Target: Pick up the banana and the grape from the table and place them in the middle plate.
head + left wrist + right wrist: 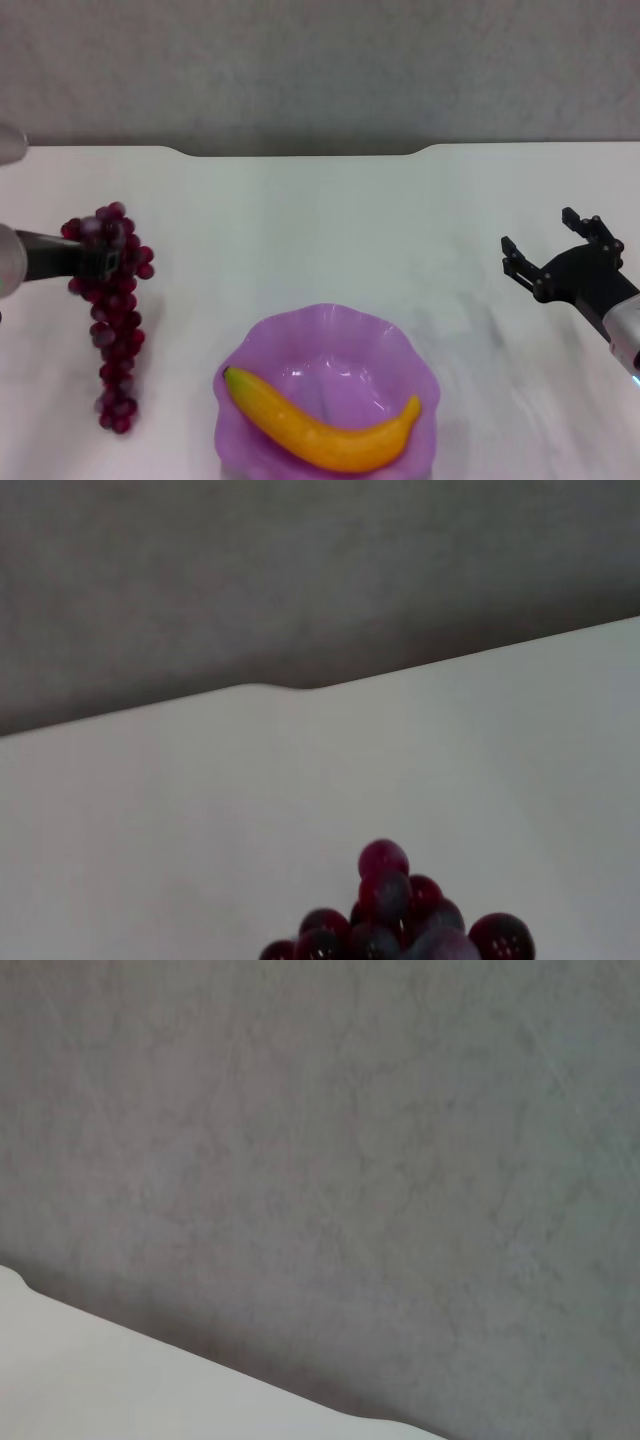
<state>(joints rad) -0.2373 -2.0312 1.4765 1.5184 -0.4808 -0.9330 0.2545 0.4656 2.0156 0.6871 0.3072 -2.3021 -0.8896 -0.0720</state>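
Observation:
The banana (320, 425), yellow-orange with a small green tip, lies across the translucent purple middle plate (330, 318) at the near centre of the white table (330, 220). At the left, the grape (115, 330), a long dark red bunch, hangs down from my left gripper (106, 262), which is shut on its upper part. The lower end of the bunch looks blurred. The left wrist view shows only the top berries of the grape (400, 920) over the table. My right gripper (545, 242) stands open and empty at the right, away from the plate.
The table's far edge (300, 152) has a wide notch, with a grey wall behind it. The right wrist view shows only that wall and a corner of the table (90, 1380).

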